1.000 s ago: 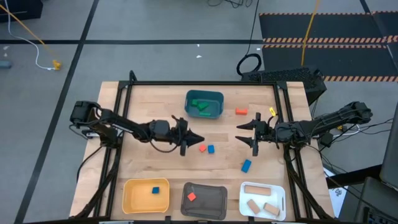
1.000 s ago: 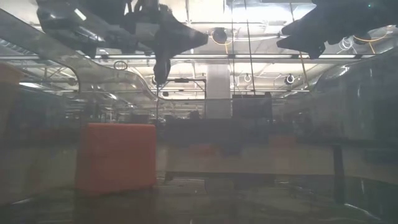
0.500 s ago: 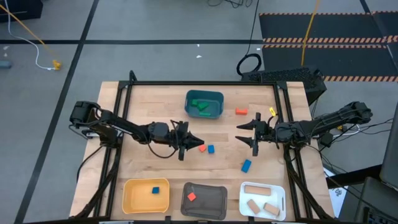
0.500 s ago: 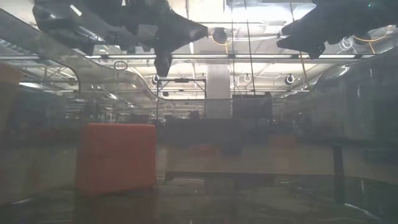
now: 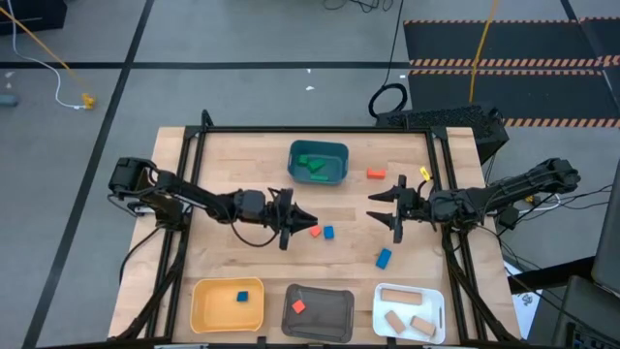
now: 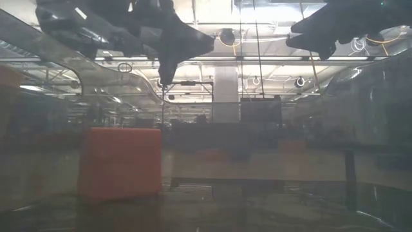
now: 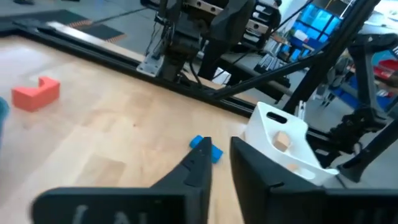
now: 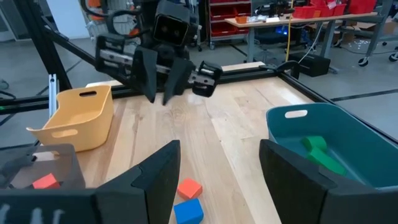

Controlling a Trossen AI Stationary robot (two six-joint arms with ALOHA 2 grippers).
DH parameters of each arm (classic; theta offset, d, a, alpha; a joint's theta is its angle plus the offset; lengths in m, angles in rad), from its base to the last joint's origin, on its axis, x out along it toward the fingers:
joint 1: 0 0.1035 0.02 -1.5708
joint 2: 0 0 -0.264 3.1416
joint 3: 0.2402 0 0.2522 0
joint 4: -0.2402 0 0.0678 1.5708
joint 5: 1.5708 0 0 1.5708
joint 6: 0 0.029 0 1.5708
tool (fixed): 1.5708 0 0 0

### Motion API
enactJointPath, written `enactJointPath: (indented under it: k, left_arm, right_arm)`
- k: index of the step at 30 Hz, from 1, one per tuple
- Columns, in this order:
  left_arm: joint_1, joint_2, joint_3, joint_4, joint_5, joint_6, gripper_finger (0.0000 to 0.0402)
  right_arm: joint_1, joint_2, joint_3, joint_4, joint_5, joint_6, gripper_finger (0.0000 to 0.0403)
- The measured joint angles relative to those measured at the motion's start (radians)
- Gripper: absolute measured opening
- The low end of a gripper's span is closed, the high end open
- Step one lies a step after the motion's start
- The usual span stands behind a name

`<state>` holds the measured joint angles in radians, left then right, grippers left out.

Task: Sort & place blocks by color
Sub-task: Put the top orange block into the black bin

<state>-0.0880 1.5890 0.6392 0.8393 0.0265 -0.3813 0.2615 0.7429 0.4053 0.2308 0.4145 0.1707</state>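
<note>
High view, left to right: the left hand (image 5: 308, 218), clenched and empty, is being held just beside the red block (image 5: 315, 231), with the blue block (image 5: 328, 233) touching or nearly touching that one on the far side. Both are lying on the counter (image 5: 232, 165) nearer this hand. The right hand (image 5: 376, 207), released and empty, is being kept farther off, near another blue block (image 5: 384, 258).

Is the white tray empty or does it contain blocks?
Not empty: the white tray holds three tan blocks.
</note>
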Motion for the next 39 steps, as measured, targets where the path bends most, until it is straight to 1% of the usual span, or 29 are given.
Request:
enactJointPath:
  k: [5, 7, 9, 11, 14, 18, 21, 24, 29, 33, 39]
  left_arm:
    - [0.045, 0.0, 0.0, -0.031, 0.004, 0.057, 0.0134]
    - [0.073, 0.0, 0.0, -0.024, 0.025, 0.074, 0.0159]
    - [0.099, 0.0, 0.0, -0.023, 0.061, 0.082, 0.0177]
    - [0.117, 0.0, 0.0, -0.023, 0.088, 0.082, 0.0186]
    - [0.132, 0.0, 0.0, -0.017, 0.1, 0.093, 0.0186]
    - [0.142, 0.0, 0.0, -0.023, 0.101, 0.099, 0.0175]
    - [0.145, 0.0, 0.0, -0.028, 0.101, 0.09, 0.0164]
    - [0.144, 0.0, 0.0, -0.027, 0.1, 0.084, 0.0154]
    - [0.129, 0.0, 0.0, -0.021, 0.1, 0.048, 0.0148]
    - [0.116, 0.0, 0.0, -0.02, 0.1, 0.038, 0.0148]
    - [0.096, 0.0, 0.0, -0.02, 0.1, 0.032, 0.0147]
  right_arm:
    - [0.0, 0.0, 0.0, 0.014, 0.0, -0.002, 0.0212]
    - [0.0, 0.0, 0.0, 0.037, 0.004, -0.003, 0.0212]
    - [0.0, 0.0, 0.0, 0.052, 0.004, -0.002, 0.0212]
    - [0.001, 0.0, 0.0, 0.071, -0.002, 0.021, 0.0212]
    - [0.002, -0.001, 0.0, 0.104, -0.053, 0.11, 0.0212]
    - [0.002, 0.0, 0.0, 0.118, -0.105, 0.196, 0.0212]
    - [-0.002, 0.003, 0.0, 0.16, -0.103, 0.195, 0.0212]
    - [-0.005, 0.004, 0.0, 0.152, -0.099, 0.185, 0.0212]
    - [-0.005, 0.036, 0.0, 0.133, -0.049, 0.283, 0.0212]
    - [-0.005, 0.089, 0.013, 0.208, -0.052, 0.276, 0.0212]
    - [-0.005, 0.152, 0.029, 0.215, -0.052, 0.206, 0.0212]
